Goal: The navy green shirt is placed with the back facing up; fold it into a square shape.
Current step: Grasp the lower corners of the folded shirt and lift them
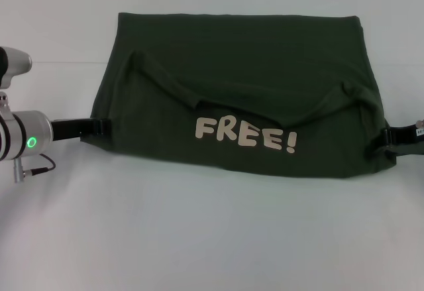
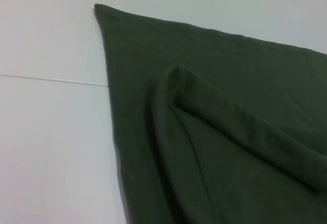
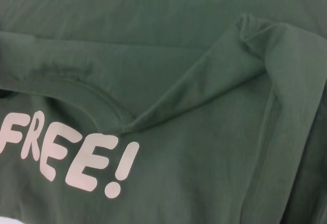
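Note:
The navy green shirt (image 1: 238, 59) lies across the white table, its near part turned over the far part so the pale "FREE!" lettering (image 1: 245, 135) faces up. The collar and both sleeves form raised ridges across the middle. My left gripper (image 1: 105, 126) reaches into the shirt's left edge at the fold. At the right edge, near the lower corner, sits my right gripper (image 1: 389, 140). The cloth hides both tips. A thick fold of shirt (image 2: 219, 81) and its far corner fill the left wrist view. The right wrist view shows the shirt (image 3: 153, 40), the lettering (image 3: 71, 157) and a bunched sleeve.
The white table (image 1: 199, 238) extends bare in front of the shirt and to its left. My left arm's silver wrist (image 1: 26, 138), with a green light and a small cable, hangs at the left edge. A thin seam (image 2: 51, 78) crosses the table.

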Available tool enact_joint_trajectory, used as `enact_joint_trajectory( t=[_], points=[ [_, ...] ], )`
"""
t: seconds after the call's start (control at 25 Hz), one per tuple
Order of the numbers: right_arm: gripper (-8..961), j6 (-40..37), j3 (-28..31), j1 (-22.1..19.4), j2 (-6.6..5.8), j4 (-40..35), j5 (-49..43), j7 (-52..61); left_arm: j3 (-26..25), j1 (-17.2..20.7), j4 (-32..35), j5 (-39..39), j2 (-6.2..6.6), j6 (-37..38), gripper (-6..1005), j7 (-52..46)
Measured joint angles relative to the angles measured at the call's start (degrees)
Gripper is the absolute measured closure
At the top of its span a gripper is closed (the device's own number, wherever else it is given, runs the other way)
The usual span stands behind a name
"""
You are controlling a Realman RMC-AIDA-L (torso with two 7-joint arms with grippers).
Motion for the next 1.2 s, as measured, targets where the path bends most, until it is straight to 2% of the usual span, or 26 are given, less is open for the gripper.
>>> enact_joint_trajectory(
  t=[0.24,0.36,0.64,0.92,1.2],
  points=[
    [871,-0.2,-0.1,-0.2,-0.05,0.0,-0.1,0.0,-0.2,0.1,0.1,0.0,0.0,0.3,982,0.0],
    [893,-0.4,-0.1,-0.4,-0.09,-0.1,0.0,-0.2,-0.3,0.2,0.1,0.1,0.05,1.1,982,-0.1],
    [907,-4.4,0.1,-1.5,-1.02,-1.6,0.0,-4.2,-1.0,1.7,2.7,1.6,1.38,8.2,982,-4.4],
    [907,-14.8,0.5,-4.5,-2.11,-6.3,0.2,-8.8,-1.4,5.8,10.5,4.6,1.73,19.8,982,-10.8],
    [907,-23.2,0.5,-6.3,-3.27,-6.3,0.1,-13.3,-7.9,7.9,13.2,7.5,2.51,34.7,983,-11.8]
  ],
)
